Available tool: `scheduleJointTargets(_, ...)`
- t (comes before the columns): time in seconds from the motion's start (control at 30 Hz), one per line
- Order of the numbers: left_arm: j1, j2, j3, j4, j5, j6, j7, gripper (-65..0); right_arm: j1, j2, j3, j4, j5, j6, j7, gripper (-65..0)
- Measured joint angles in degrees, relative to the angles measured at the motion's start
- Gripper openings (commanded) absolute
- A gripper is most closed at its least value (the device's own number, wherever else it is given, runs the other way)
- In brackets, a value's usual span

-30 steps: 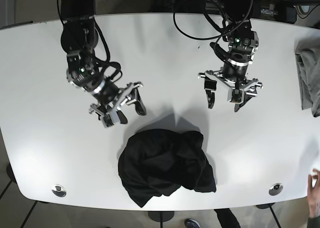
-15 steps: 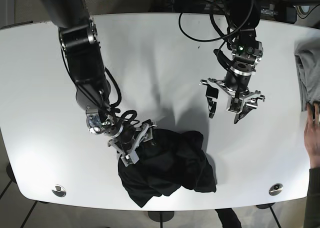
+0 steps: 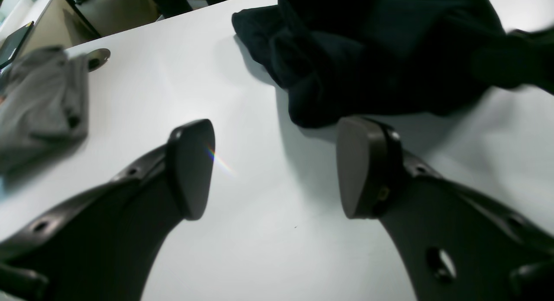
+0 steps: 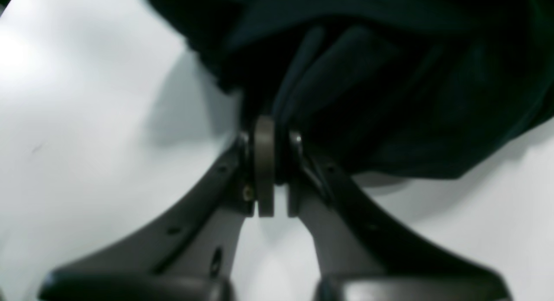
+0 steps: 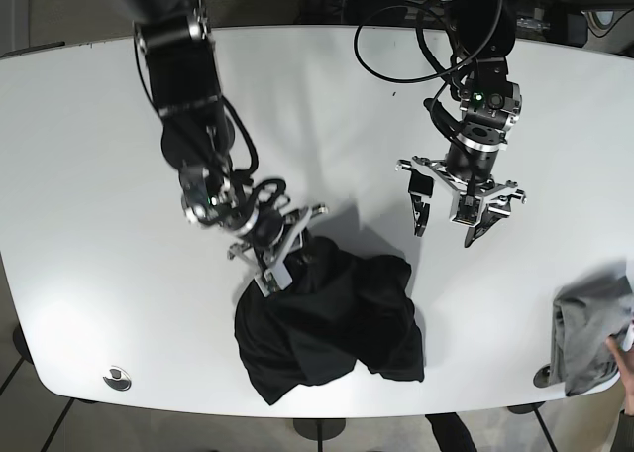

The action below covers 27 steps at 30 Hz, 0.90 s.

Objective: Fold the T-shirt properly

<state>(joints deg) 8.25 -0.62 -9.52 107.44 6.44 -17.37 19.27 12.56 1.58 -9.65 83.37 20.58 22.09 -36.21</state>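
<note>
The black T-shirt (image 5: 332,323) lies crumpled at the table's front middle. My right gripper (image 5: 280,259) is shut on its back left edge. In the right wrist view the fingers (image 4: 264,162) pinch a fold of the black cloth (image 4: 389,76) just above the table. My left gripper (image 5: 462,219) is open and empty, behind and to the right of the shirt. In the left wrist view the gripper (image 3: 272,162) hovers over bare table, with the shirt (image 3: 381,46) just beyond its fingertips.
A grey garment (image 5: 589,343) lies at the table's front right corner, with a person's hand (image 5: 626,368) next to it. It also shows in the left wrist view (image 3: 39,102). Metal grommets (image 5: 117,378) sit near the front edge. The table (image 5: 327,105) is white.
My right gripper dropped onto the shirt, shut on its edge and drew it slightly back. The grey garment moved from the far right edge to the front right corner. My left arm barely moved.
</note>
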Motion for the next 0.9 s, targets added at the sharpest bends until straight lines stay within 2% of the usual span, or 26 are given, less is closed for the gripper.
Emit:
scheduleJointTargets(0.07, 0.0, 0.3, -2.5, 0.0, 0.0, 0.2, 0.1, -25.3, -7.0, 0.4, 0.7, 10.6, 0.2, 0.37, -4.3, -63.1)
scheduleJointTargets(0.13, -0.3, 0.2, -3.3, 0.0, 0.0, 0.5, 0.5, -25.3, -13.7, 2.5, 0.3, 19.2, 0.2, 0.42, -6.6, -63.1)
scheduleJointTargets(0.3, -1.0, 0.2, -4.2, 0.0, -0.1, -0.3, 0.0, -25.3, -28.4, 7.8, 0.5, 30.9, 0.4, 0.44, -7.5, -63.1)
scheduleJointTargets(0.37, -0.9, 0.0, -6.1, 0.0, 0.0, 0.1, 0.0, -25.3, -32.9, 8.9, 4.1, 32.1, 2.4, 1.03, -7.3, -63.1)
scheduleJointTargets(0.4, -0.9, -0.2, -6.3, 0.0, 0.0, 0.5, 0.0, -25.3, -36.2, 8.9, 9.3, 32.1, 4.8, 1.03, -5.6, -63.1)
scheduleJointTargets(0.47, -0.8, -0.2, -6.1, 0.0, 0.0, 0.0, 0.0, -25.3, -39.0, 9.7, 14.5, 31.7, 6.8, 0.79, -4.1, -62.9)
scheduleJointTargets(0.53, 0.1, -0.2, -5.4, 0.0, -0.1, -1.9, 0.0, -25.3, -39.5, 10.7, 15.5, 31.2, 7.0, 1.27, -3.9, -62.9)
scheduleJointTargets(0.57, 0.8, -0.6, -5.1, 0.0, 0.0, -6.3, 0.0, -25.3, -39.5, 10.6, 15.6, 31.2, 7.7, 1.75, -4.0, -62.9)
scheduleJointTargets(0.6, 1.0, -0.7, -4.6, 0.0, -0.3, -8.4, 0.4, -25.3, -39.4, 10.4, 15.6, 31.2, 7.9, 1.77, -3.7, -62.9)
scheduleJointTargets(0.67, 1.4, -0.9, -3.7, 0.0, -3.8, -12.1, 0.2, -25.3, -39.0, 10.2, 15.6, 31.0, 8.0, 2.12, -3.5, -62.9)
scheduleJointTargets(0.77, 2.5, -1.4, -1.1, 0.1, -6.4, -13.0, 0.3, -25.3, -37.5, 10.4, 15.8, 30.9, 7.7, 1.66, -3.9, -62.9)
scheduleJointTargets(0.9, 2.1, -2.9, -1.6, -0.8, -6.5, -12.0, 0.2, -25.3, -36.4, 10.2, 19.6, 30.9, 7.7, 1.9, -3.6, -62.9)
